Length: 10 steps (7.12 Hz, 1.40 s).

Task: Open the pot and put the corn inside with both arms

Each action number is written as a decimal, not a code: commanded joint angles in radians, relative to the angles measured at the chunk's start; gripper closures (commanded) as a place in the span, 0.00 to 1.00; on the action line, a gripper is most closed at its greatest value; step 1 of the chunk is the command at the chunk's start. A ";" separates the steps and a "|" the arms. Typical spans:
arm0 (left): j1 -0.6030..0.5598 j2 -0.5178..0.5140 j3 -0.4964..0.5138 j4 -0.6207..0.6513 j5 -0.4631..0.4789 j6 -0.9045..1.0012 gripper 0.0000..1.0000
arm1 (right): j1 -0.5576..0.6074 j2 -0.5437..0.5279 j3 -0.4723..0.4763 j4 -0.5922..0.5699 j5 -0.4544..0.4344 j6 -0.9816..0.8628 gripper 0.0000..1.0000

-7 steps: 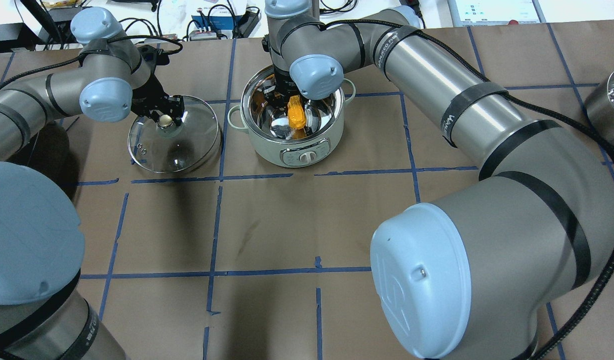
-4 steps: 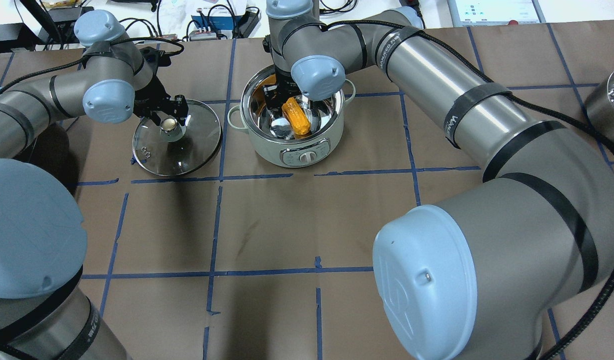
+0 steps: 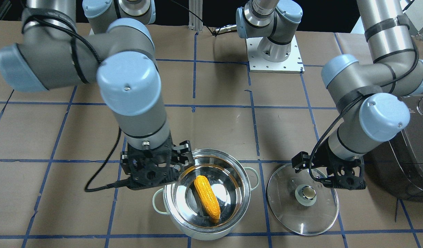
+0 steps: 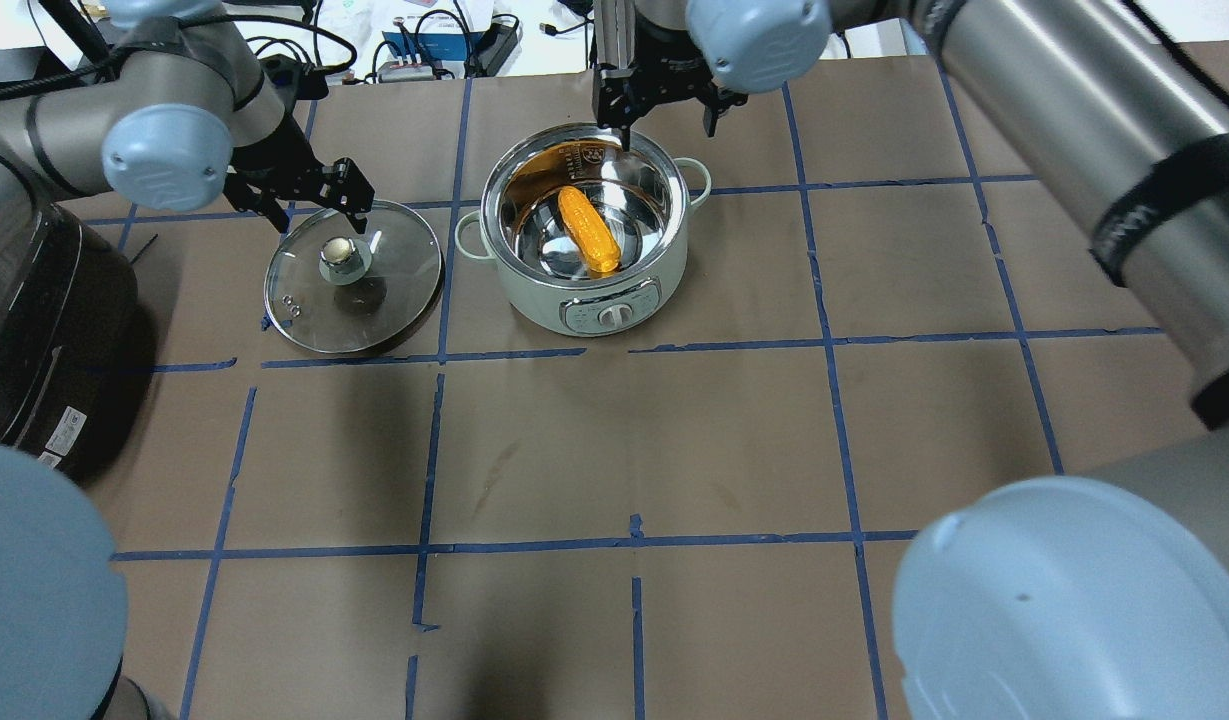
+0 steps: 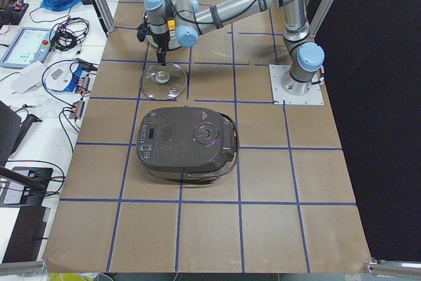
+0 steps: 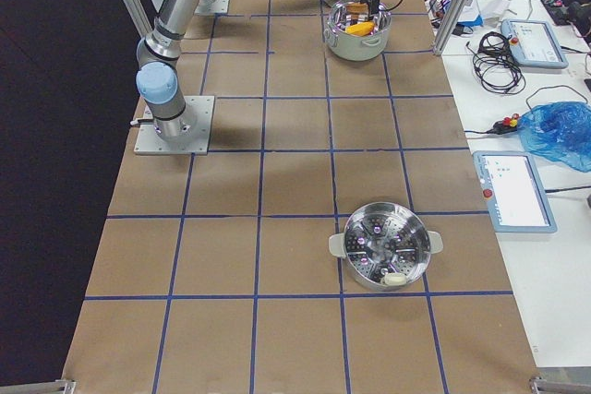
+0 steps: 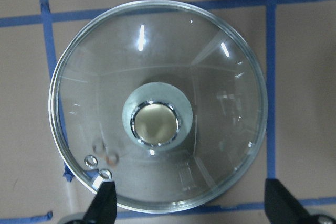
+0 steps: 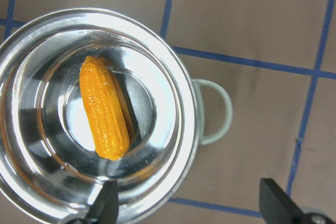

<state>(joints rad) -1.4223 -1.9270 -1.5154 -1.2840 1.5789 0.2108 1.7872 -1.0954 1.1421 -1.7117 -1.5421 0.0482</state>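
Observation:
The pot (image 4: 529,290) stands open at the table's far middle, and the corn (image 4: 587,230) lies loose on its shiny bottom. My right gripper (image 4: 667,115) is open and empty above the pot's far rim. In the right wrist view the corn (image 8: 103,109) lies in the pot (image 8: 184,108), below the fingers. The glass lid (image 4: 394,300) lies flat on the table left of the pot, knob (image 4: 341,257) up. My left gripper (image 4: 317,208) is open and empty above the lid's far edge. The left wrist view shows the lid (image 7: 220,77) and its knob (image 7: 155,124) free.
A dark rice cooker (image 4: 34,330) stands at the left edge, close to my left arm. A steel steamer pot (image 6: 385,246) sits far off on my right side. Cables and boxes (image 4: 414,45) lie beyond the table's far edge.
My right gripper let go of the corn, rose and drew back past the pot's far rim. My left gripper let go of the lid knob and lifted away.

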 commanded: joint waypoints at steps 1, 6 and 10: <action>-0.024 0.170 0.014 -0.214 -0.002 -0.069 0.00 | -0.125 -0.233 0.190 0.084 0.000 -0.076 0.09; -0.069 0.327 -0.009 -0.322 -0.004 -0.082 0.00 | -0.192 -0.460 0.404 0.083 -0.004 -0.070 0.02; -0.148 0.318 -0.011 -0.322 0.063 -0.129 0.00 | -0.186 -0.462 0.404 0.084 -0.003 -0.073 0.00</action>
<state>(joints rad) -1.5488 -1.6048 -1.5262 -1.6087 1.5998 0.0877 1.6006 -1.5563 1.5476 -1.6277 -1.5455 -0.0235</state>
